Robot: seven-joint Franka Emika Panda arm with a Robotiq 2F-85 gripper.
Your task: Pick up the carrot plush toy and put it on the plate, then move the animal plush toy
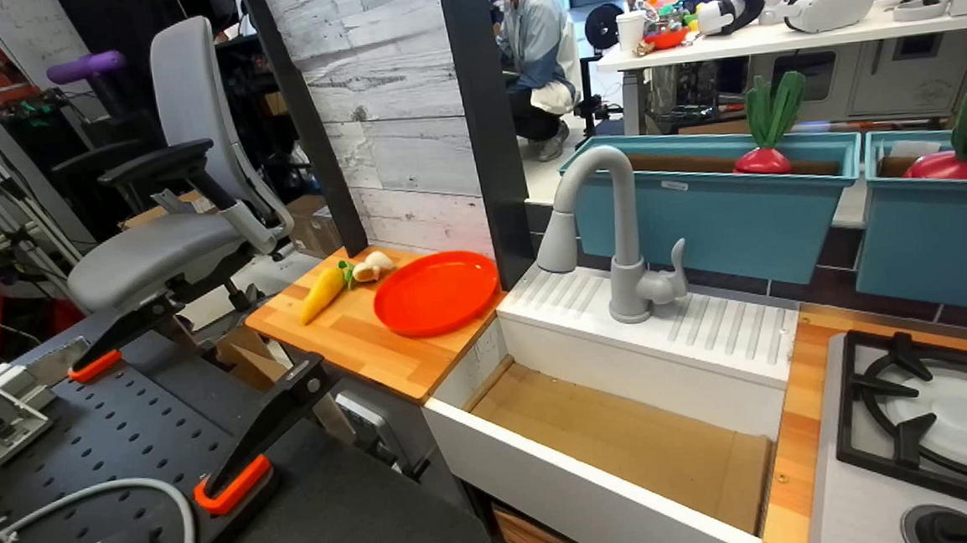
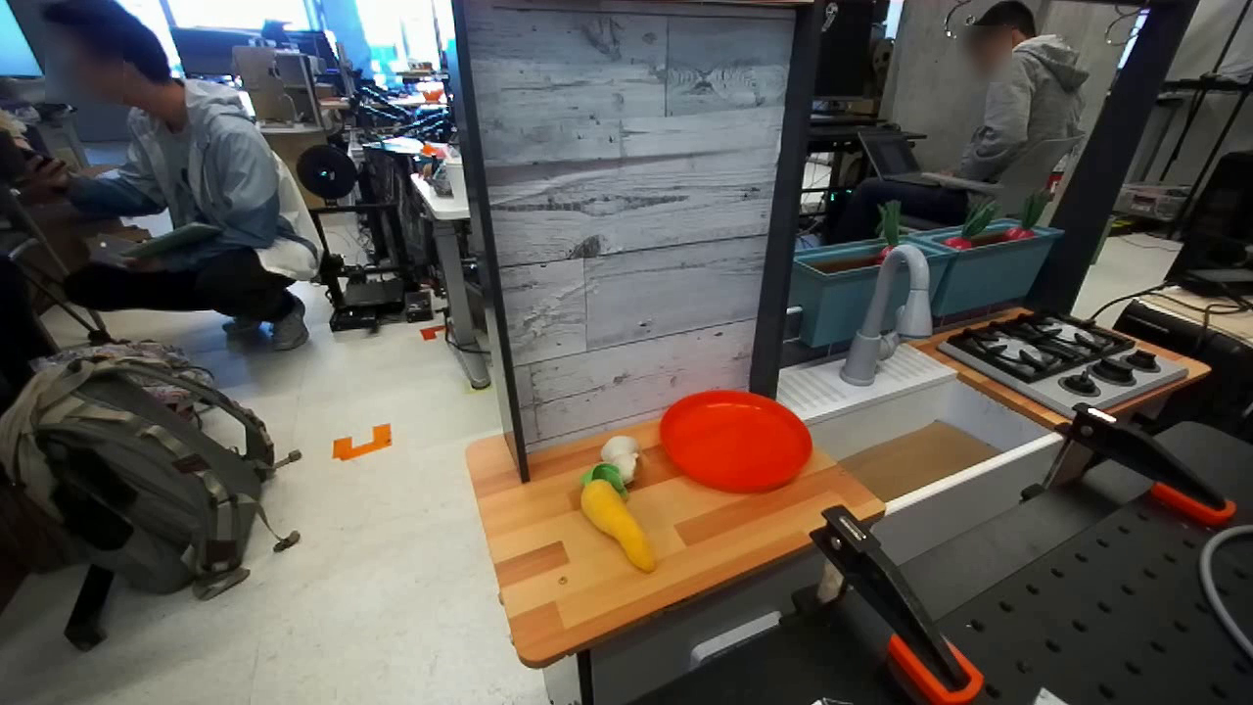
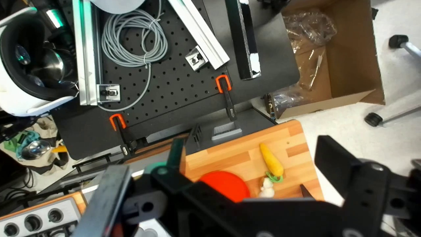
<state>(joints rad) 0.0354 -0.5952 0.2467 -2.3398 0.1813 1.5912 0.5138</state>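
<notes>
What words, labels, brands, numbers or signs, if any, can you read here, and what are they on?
No text can be read.
Pale label on a teal planter, in an exterior view: too small.
Pale marking on a black clamp, in an exterior view: too small.

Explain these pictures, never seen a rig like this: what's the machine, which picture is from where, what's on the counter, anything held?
It's one robot arm with a two-finger gripper. The wrist view comes from a camera on its wrist, so the dark fingers loom large there. Both exterior views come from cameras set outside the robot, facing the counter and sink; neither shows the gripper. On the counter lie a yellow carrot with a green top, a pale plush beside that top, and a red plate. The fingers stand wide apart with nothing between them, so nothing is held.
</notes>
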